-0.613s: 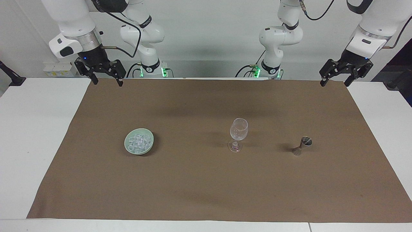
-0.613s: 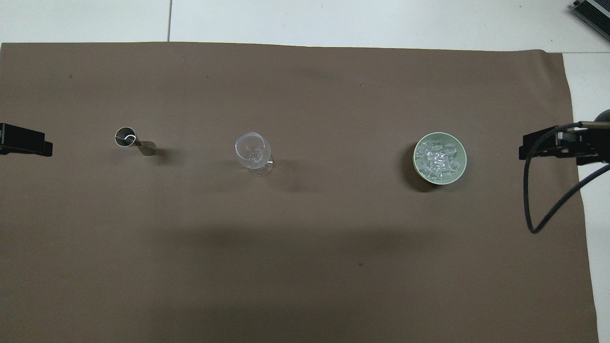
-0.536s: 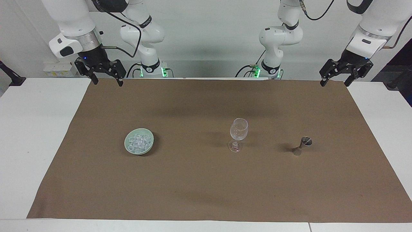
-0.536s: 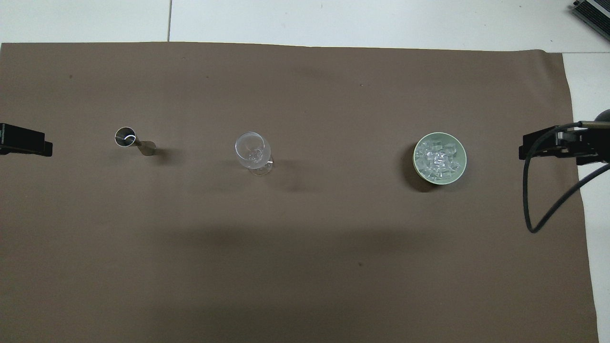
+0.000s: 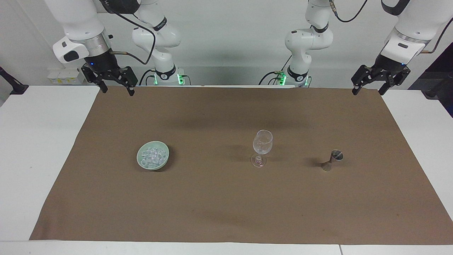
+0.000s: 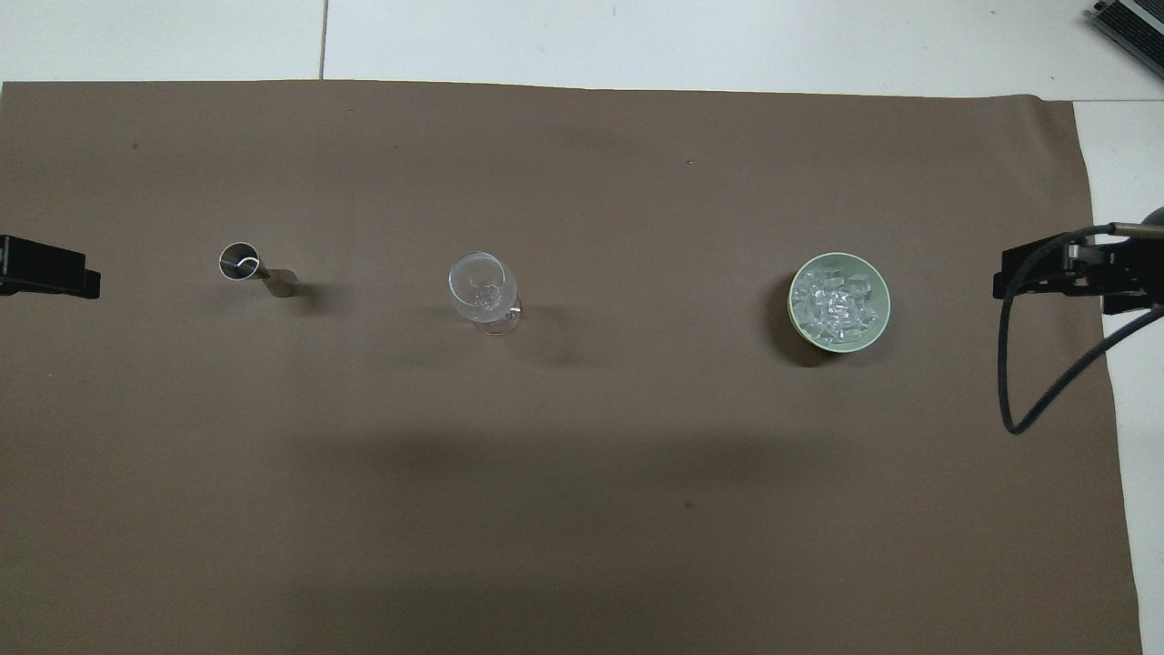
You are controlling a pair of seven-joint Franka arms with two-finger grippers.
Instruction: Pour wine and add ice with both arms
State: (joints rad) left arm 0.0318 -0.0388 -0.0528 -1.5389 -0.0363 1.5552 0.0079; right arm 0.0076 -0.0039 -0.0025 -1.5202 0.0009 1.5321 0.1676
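Observation:
A clear wine glass (image 5: pixel 262 147) stands upright on the middle of the brown mat (image 5: pixel 226 205); it also shows in the overhead view (image 6: pixel 482 287). A pale green bowl (image 5: pixel 153 168) holds the ice (image 5: pixel 153 154), a heap of small clear cubes, toward the right arm's end. A small metal jigger (image 5: pixel 332 160) stands toward the left arm's end. My right gripper (image 5: pixel 118 92) hangs open and empty over the mat at its own end, well clear of the bowl. My left gripper (image 5: pixel 367 92) hangs open and empty over the mat at its own end.
White tabletop (image 5: pixel 39 148) borders the mat at both ends. A black cable (image 6: pixel 1028 382) loops down from the right wrist. The jigger (image 6: pixel 255 270), the glass and the bowl (image 6: pixel 884 318) stand in one row across the mat.
The right gripper has drifted slightly toward its own end of the table, and its cable has shifted with it. The left arm, glass, bowl and jigger have not moved.

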